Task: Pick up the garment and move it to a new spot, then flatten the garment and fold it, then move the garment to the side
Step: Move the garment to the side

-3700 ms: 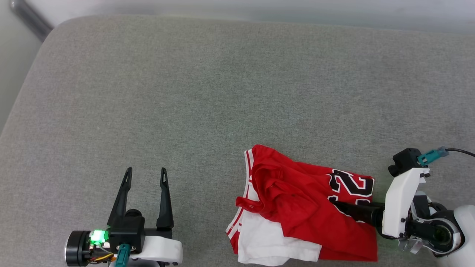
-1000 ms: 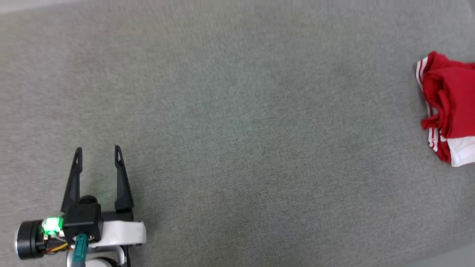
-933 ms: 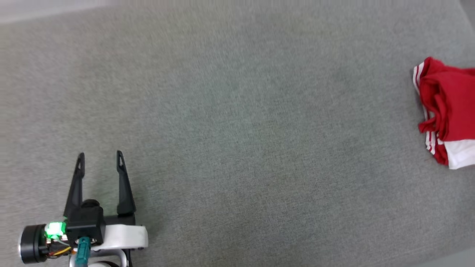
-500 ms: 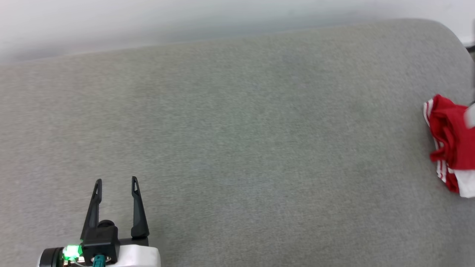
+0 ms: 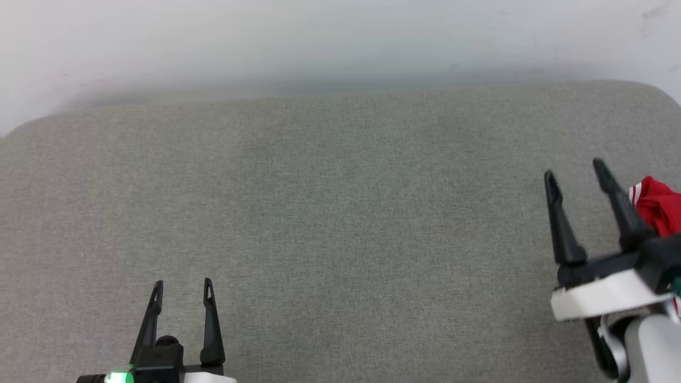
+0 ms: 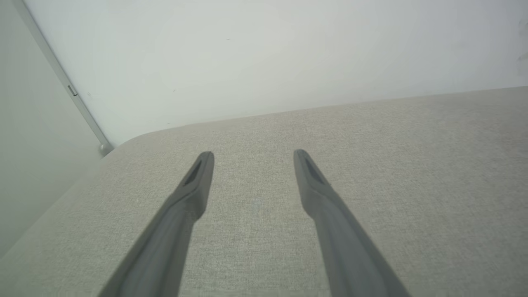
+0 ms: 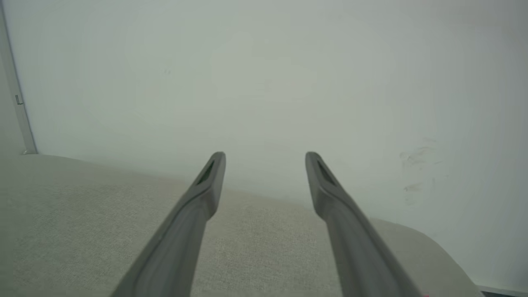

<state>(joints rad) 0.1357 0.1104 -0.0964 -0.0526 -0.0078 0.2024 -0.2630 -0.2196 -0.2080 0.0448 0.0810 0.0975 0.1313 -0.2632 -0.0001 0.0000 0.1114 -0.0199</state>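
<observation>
Your left gripper (image 5: 183,283) is held well above the near part of the grey fabric cushion (image 5: 340,213), toward its left side. Its jaws are spread wide with nothing between them, and the left wrist view has bare fabric under the fingers. A green light (image 5: 118,377) is lit on its wrist.

Your right gripper (image 5: 572,168) is over the cushion's right side. Its jaws are also wide apart and empty, and the fingers point toward the pale wall (image 5: 319,42) behind the far edge.

The red jersey shirt with red-and-white striped trim (image 5: 657,205) lies bunched by the cushion's right edge, just beside your right gripper's outer finger. It is partly hidden behind that gripper and cut off by the frame. Can't tell if finger and cloth touch. Your left gripper is well apart from the shirt.
</observation>
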